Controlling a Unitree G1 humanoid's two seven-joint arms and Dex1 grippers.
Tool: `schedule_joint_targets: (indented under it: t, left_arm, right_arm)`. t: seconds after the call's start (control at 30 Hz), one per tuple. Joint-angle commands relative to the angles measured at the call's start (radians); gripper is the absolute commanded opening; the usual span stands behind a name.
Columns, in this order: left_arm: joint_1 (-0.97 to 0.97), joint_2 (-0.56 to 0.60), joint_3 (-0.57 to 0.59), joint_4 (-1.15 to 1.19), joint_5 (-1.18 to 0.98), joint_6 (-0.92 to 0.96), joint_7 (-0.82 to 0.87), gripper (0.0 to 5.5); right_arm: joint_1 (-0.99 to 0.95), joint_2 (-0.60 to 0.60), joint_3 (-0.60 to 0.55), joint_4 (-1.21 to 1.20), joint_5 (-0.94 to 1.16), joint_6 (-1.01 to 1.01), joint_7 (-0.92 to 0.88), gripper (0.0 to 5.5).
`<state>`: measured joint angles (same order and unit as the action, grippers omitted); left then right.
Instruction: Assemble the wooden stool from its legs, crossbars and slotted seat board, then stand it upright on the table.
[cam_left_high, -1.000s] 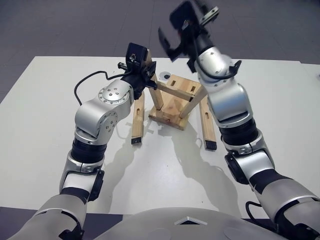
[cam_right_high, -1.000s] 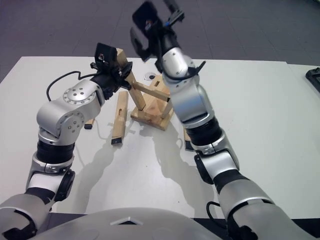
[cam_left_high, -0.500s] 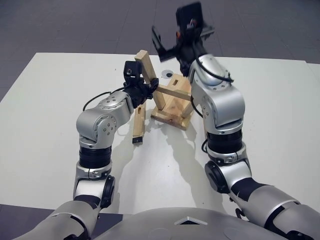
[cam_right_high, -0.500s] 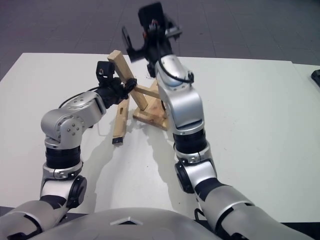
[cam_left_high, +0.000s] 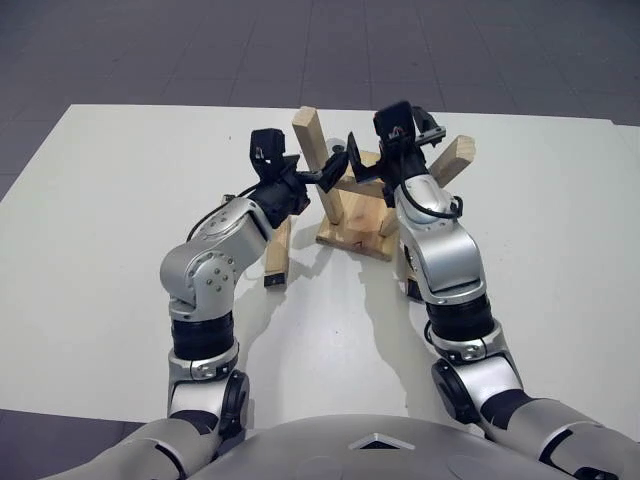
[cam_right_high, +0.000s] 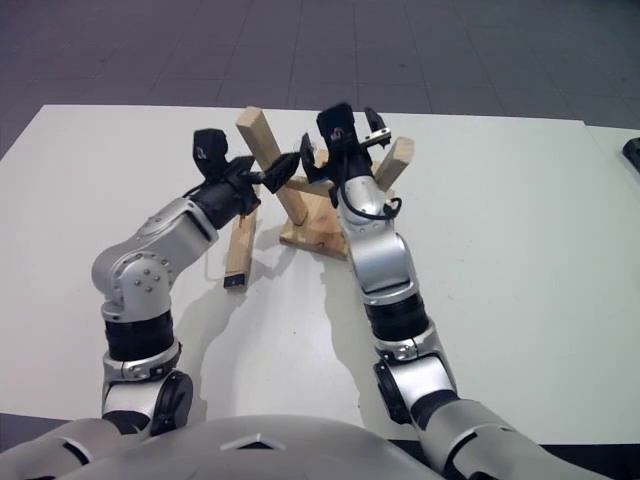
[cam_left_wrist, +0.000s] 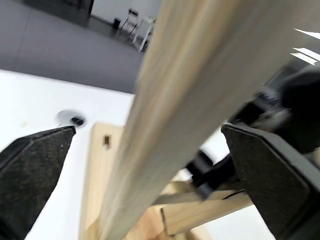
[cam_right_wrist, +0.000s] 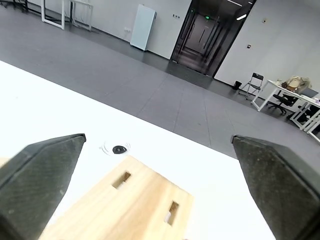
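- The slotted seat board (cam_left_high: 350, 228) lies flat on the white surface (cam_left_high: 120, 200), near its far edge and between the two arms.
- One leg (cam_left_high: 318, 160) stands up out of the seat board. Its long axis is close to vertical, with the top tilted toward the robot's left.
- A second leg (cam_left_high: 452, 160) rises from the board's right side and leans outward to the right.
- A crossbar (cam_left_wrist: 205, 212) runs between the two legs, about halfway up.
- A loose leg (cam_left_high: 277, 250) lies flat just left of the board, with its long axis pointing away from the robot.
- Left tool (cam_left_wrist: 149, 129): the fingers are spread wide on either side of the near-vertical leg. No pad contact is visible.
- Right tool (cam_right_wrist: 159, 140): the fingers are spread wide and hold nothing. It sits above the seat board, close to the left tool.
- Two rectangular slots (cam_right_wrist: 121, 179) show in the board's face.
- A round fitting (cam_right_wrist: 118, 149) is set in the surface beyond the board.
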<state>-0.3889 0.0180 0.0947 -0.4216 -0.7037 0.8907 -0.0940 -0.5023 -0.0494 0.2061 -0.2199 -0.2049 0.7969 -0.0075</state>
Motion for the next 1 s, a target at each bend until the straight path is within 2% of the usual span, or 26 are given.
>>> schedule_joint_targets:
  t: [0.03, 0.27, 0.43, 0.53, 0.6, 0.67, 0.73, 0.83, 1.0]
  left_arm:
    - [0.02, -0.013, 0.013, -0.076, -0.111, -0.034, -0.083, 5.37]
    - [-0.025, 0.0, 0.117, -0.059, -0.23, -0.102, -0.063, 5.37]
    - [-0.138, 0.014, 0.185, 0.036, -0.103, -0.198, 0.135, 5.37]
    - [-0.351, 0.104, 0.153, 0.135, 0.083, -0.214, 0.258, 5.37]
    - [-0.617, 0.168, 0.131, 0.325, 0.195, -0.164, 0.349, 5.37]
    - [-0.856, 0.217, 0.08, 0.515, 0.288, -0.127, 0.37, 5.37]
    - [-1.038, 0.202, 0.074, 0.653, 0.286, -0.11, 0.345, 5.37]
    - [-1.194, 0.162, 0.106, 0.756, 0.254, -0.092, 0.339, 5.37]
    - [-1.262, 0.124, 0.11, 0.829, 0.244, -0.072, 0.316, 5.37]
  right_arm:
    - [0.042, -0.087, -0.01, -0.018, -0.011, 0.0, 0.06, 5.4]
    - [0.054, -0.187, -0.028, -0.022, 0.048, -0.146, 0.202, 5.4]
    - [-0.051, -0.145, -0.147, -0.053, 0.121, -0.279, 0.169, 5.4]
    - [-0.121, -0.12, -0.209, -0.025, 0.157, -0.289, 0.137, 5.4]
    - [-0.151, -0.115, -0.249, -0.023, 0.179, -0.287, 0.122, 5.4]
    - [-0.162, -0.115, -0.28, -0.025, 0.192, -0.279, 0.106, 5.4]
    - [-0.158, -0.112, -0.307, -0.033, 0.206, -0.266, 0.092, 5.4]
    - [-0.152, -0.103, -0.326, -0.044, 0.221, -0.251, 0.074, 5.4]
    - [-0.154, -0.097, -0.336, -0.049, 0.242, -0.232, 0.058, 5.4]
